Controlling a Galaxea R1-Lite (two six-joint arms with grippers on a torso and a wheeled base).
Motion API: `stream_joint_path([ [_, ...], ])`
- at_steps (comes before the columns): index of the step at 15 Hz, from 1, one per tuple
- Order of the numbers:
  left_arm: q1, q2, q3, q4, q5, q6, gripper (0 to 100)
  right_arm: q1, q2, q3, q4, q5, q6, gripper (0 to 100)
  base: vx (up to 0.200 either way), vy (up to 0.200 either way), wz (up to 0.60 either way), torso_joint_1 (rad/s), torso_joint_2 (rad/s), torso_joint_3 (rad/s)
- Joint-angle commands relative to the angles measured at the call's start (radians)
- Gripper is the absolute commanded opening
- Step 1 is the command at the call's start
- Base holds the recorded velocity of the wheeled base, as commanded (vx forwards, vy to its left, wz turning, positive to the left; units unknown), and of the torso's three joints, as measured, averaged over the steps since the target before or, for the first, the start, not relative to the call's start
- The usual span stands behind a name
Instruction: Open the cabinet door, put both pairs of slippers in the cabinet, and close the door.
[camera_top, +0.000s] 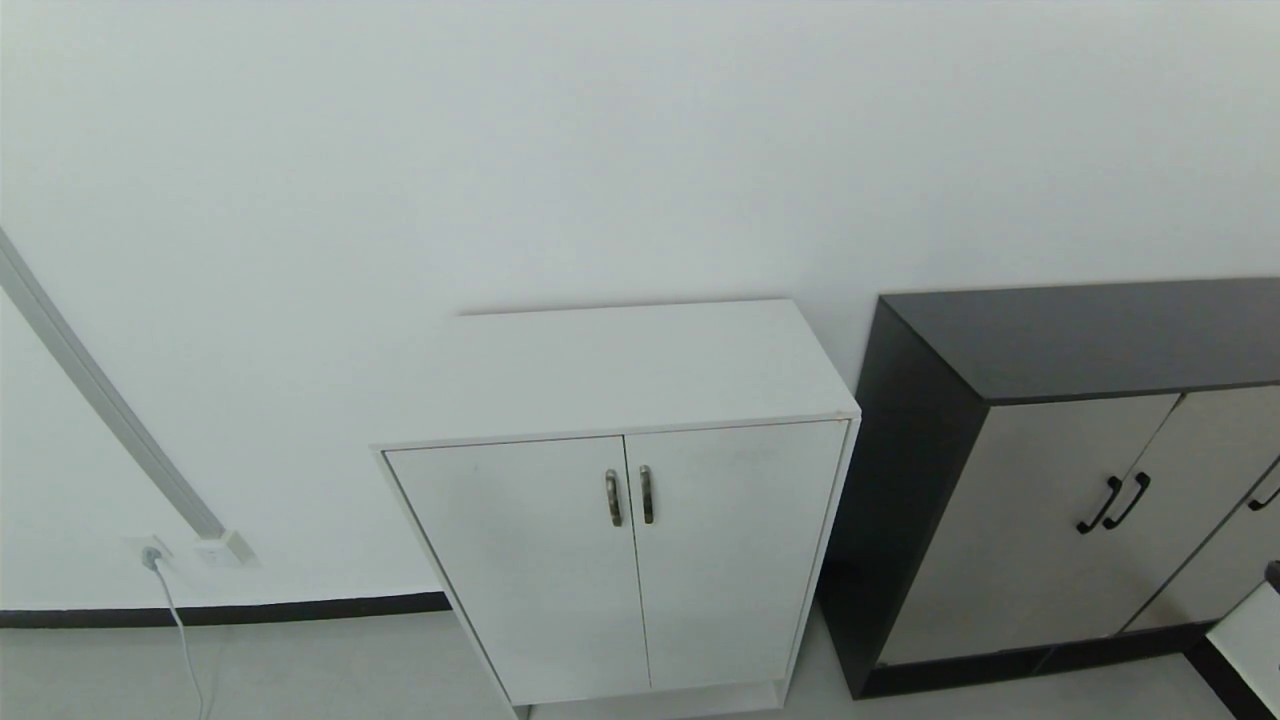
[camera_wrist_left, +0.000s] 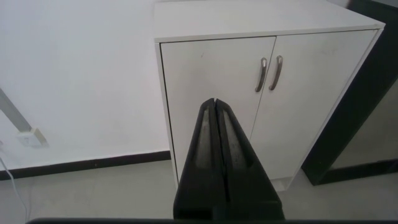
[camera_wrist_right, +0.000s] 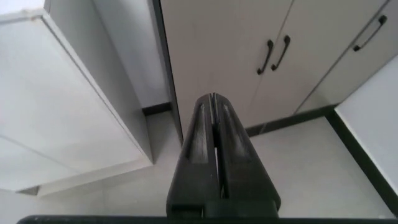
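well, left gripper (camera_wrist_left: 215, 101) and right gripper (camera_wrist_right: 213, 97) both have jaws clenched, empty; cabinet (camera_top: 520, 570) doors closed.

a bare indoor room (office-like): white cabinet (camera_top: 520, 560) and dark cabinet (camera_top: 1080, 340) against a plain wall (camera_top: 500, 150).

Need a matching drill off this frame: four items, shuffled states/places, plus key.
Items:
1. white cabinet
2. dark cabinet
3. left gripper
4. wall socket

States/places:
A. low on the wall, far left
B. fingers shut, holding nothing
C. black top, right of the white one
D. both doors closed

Pairs: 1-D, 2-C, 3-B, 4-A
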Motion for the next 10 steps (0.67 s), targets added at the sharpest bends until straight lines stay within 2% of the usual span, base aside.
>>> stream_joint_path([
  [1, 0.0, 0.0, 0.0, 0.0, 0.0, 0.0, 0, -0.002, -0.277, -0.033, 0.227, 0.022, -0.03, 0, 0.0, 0.0, 0.0, 0.0, 0.0, 0.0],
  [5, 0.0, 0.002, 0.0, 0.0, 0.0, 0.0, 0, 0.004, -0.591, -0.227, 0.761, 0.11, -0.043, 0, 0.0, 0.0, 0.0, 0.0, 0.0, 0.0],
  [7, 0.0, 0.0, 0.0, 0.0, 0.0, 0.0, 0, 0.007, -0.691, -0.253, 0.908, 0.171, -0.046, 0, 0.0, 0.0, 0.0, 0.0, 0.0, 0.0],
  [10, 0.0, 0.002, 0.0, -0.001, 0.0, 0.0, 0, 0.018, -0.768, -0.165, 0.946, 0.19, -0.046, 0, 0.0, 0.0, 0.0, 0.0, 0.0, 0.0],
])
